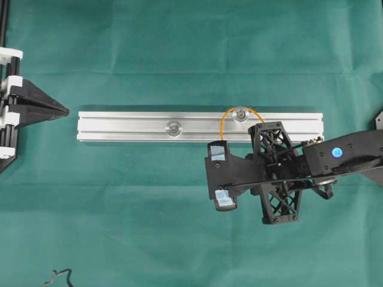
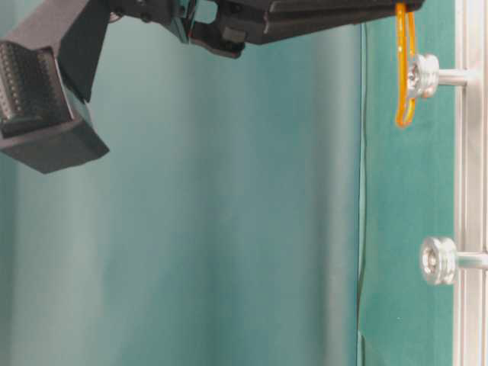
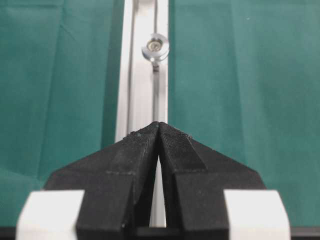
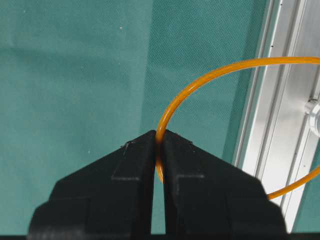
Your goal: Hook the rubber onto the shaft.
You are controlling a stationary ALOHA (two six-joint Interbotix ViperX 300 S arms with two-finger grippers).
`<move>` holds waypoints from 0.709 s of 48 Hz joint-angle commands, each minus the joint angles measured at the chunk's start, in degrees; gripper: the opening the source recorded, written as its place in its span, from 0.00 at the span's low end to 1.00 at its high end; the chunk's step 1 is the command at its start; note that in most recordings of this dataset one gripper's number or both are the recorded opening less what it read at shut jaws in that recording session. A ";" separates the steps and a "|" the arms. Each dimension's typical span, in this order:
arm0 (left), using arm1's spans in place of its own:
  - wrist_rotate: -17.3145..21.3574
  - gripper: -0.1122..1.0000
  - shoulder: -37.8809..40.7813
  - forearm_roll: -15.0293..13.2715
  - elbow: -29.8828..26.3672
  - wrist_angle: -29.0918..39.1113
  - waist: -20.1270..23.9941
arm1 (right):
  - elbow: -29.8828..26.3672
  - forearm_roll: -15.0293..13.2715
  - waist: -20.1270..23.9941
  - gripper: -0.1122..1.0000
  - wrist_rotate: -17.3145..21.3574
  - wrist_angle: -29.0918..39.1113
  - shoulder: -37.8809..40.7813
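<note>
Right gripper [image 4: 159, 145] jaws clamp the orange rubber band [image 4: 200, 82], looped around a rail shaft [image 1: 242, 114]; left gripper [image 3: 159, 131] jaws closed, empty.

Rail [image 1: 125, 127] lies lengthwise across mid-table [image 1: 179, 42]. Two shafts stand on it: one [image 1: 174, 127] near centre, the other [image 1: 242, 113] right of it by the far edge. Rubber [image 1: 222, 122] loops round the right shaft, reaching over the rail's near edge.
</note>
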 commanded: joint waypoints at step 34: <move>0.09 0.10 0.44 0.18 -1.76 -0.26 0.09 | -1.58 0.09 0.26 0.16 21.62 -0.35 -0.53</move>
